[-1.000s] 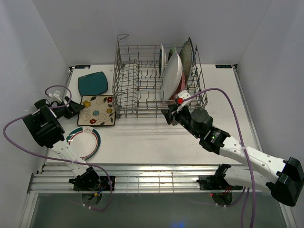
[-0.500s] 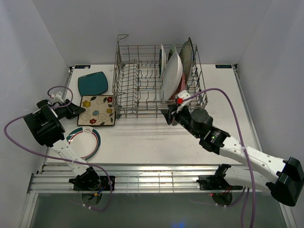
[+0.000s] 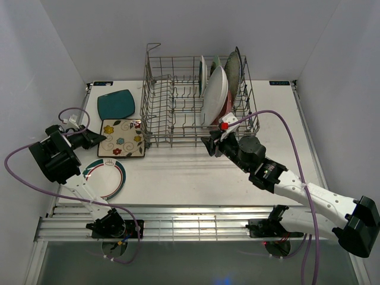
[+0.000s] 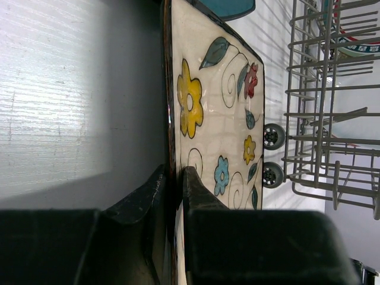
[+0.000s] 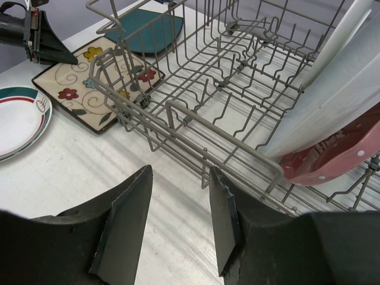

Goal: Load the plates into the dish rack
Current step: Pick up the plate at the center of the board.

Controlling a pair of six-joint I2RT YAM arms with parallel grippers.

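The floral square plate (image 3: 122, 138) (image 4: 214, 119) lies flat on the table left of the dish rack (image 3: 172, 107) (image 5: 237, 65). My left gripper (image 3: 102, 138) (image 4: 175, 172) is shut on its left rim, one finger above and one below. My right gripper (image 3: 214, 145) (image 5: 178, 178) hangs open and empty just in front of the rack's near wall. At the rack's right end stand several plates, among them a big white oval (image 3: 215, 95) and a pink dotted one (image 5: 332, 160). A teal square plate (image 3: 116, 105) and a white rimmed round plate (image 3: 107, 177) lie on the table.
The rack's small wheels (image 4: 273, 136) sit close beside the floral plate's right edge. White walls close in the table on the left, back and right. The rack's left and middle tines (image 3: 178, 92) hold nothing.
My left gripper's fingers have closed from wide open onto the floral plate's left rim, and it has edged slightly right. The right arm has not moved.
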